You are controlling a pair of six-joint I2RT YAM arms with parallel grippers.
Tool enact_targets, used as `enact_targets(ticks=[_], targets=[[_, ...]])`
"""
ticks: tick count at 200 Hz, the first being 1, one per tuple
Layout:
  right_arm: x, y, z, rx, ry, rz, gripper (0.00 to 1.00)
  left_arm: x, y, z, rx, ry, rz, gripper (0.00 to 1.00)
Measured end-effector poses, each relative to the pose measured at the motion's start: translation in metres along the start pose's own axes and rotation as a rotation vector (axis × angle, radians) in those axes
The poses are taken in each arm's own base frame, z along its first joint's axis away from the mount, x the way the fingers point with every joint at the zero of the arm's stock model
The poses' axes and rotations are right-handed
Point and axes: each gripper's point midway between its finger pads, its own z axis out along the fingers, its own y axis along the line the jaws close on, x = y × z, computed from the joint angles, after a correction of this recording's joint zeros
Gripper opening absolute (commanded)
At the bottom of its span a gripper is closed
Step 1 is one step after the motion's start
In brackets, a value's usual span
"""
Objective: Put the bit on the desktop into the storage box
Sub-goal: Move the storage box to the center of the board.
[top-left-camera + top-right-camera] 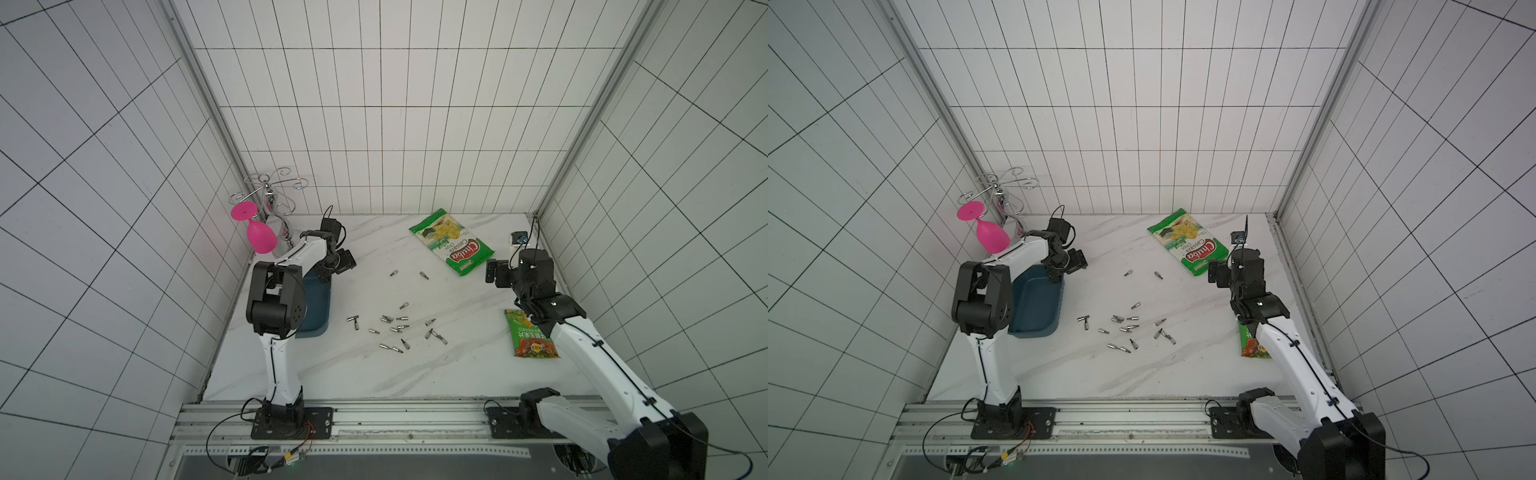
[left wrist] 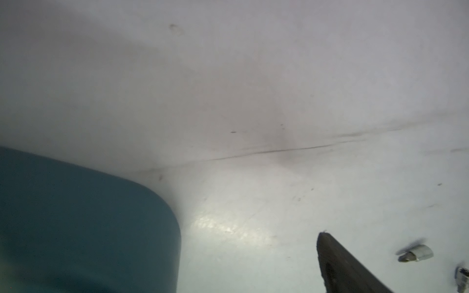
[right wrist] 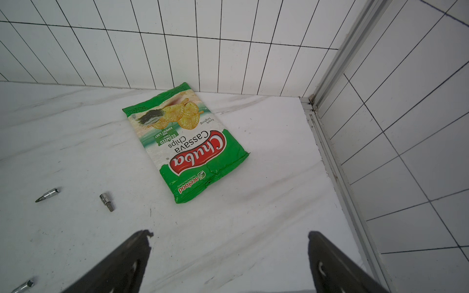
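- The worktop [image 1: 316, 374] carries a scatter of small metal bits [image 1: 387, 319]. Most lie loose in a cluster around its middle, outside the box, and none is in a gripper.
- Two more lie apart from the cluster, farther back, close to the near end of the chips bag [image 1: 451, 243], which lies flat at the far right.
- The storage box [image 1: 1036, 303] sits on the left side of the worktop, just left of the cluster. The left arm [image 1: 276, 291] hides part of it in both top views.
- The left gripper [image 1: 336, 268] is low over the worktop, just right of the far right corner of the box.
- The left wrist view is blurred. It shows that box corner, bare worktop, and one finger [image 2: 342, 269] set well off to the side with nothing against it. Two bits lie on the worktop past the finger.
- The left gripper is released and holds nothing.
- The right gripper [image 3: 229, 234] hovers above the right side of the worktop, near the chips bag's near end. Its fingers are spread wide with only bare worktop between them, so it is released and empty.
- A second green snack packet [image 1: 530, 338] lies by the right edge, partly under the right arm [image 1: 582, 345].
- A pink glass [image 1: 259, 237] hangs upside down from a wire rack [image 1: 270, 189] in the far left corner.
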Motion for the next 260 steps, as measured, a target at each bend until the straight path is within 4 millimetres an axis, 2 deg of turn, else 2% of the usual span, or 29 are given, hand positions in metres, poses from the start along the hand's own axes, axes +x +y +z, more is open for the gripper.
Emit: enact_targets(ticks=[25, 47, 106, 133, 165, 199, 227, 246, 260], targets=[[0.0, 0.0, 0.0, 0.0, 0.002, -0.001, 0.99, -0.006, -0.036, 0.002, 0.047, 0.002, 0.059, 0.88], [0.002, 0.0, 0.0, -0.002, 0.01, -0.002, 0.99, -0.009, -0.057, 0.006, 0.074, 0.007, 0.099, 0.88], [0.013, 0.004, 0.004, -0.01, 0.051, -0.015, 0.99, -0.019, -0.078, 0.02, 0.092, 0.047, 0.163, 0.86], [0.018, 0.005, 0.007, -0.01, 0.071, -0.019, 0.99, -0.01, -0.091, 0.018, 0.109, 0.069, 0.202, 0.86], [0.02, 0.005, 0.008, -0.009, 0.079, -0.021, 0.99, 0.013, -0.113, 0.015, 0.147, 0.11, 0.269, 0.85], [0.02, 0.005, 0.009, -0.01, 0.082, -0.021, 0.99, 0.031, -0.123, 0.014, 0.163, 0.149, 0.32, 0.83], [0.026, 0.007, 0.014, -0.015, 0.107, -0.019, 0.99, 0.031, -0.121, 0.012, 0.157, 0.144, 0.336, 0.83], [0.028, 0.012, 0.019, -0.031, 0.14, -0.015, 0.99, 0.029, -0.118, 0.0, 0.141, 0.121, 0.347, 0.83], [0.029, 0.016, 0.023, -0.046, 0.16, -0.009, 0.99, 0.022, -0.119, -0.021, 0.141, 0.079, 0.355, 0.84]])
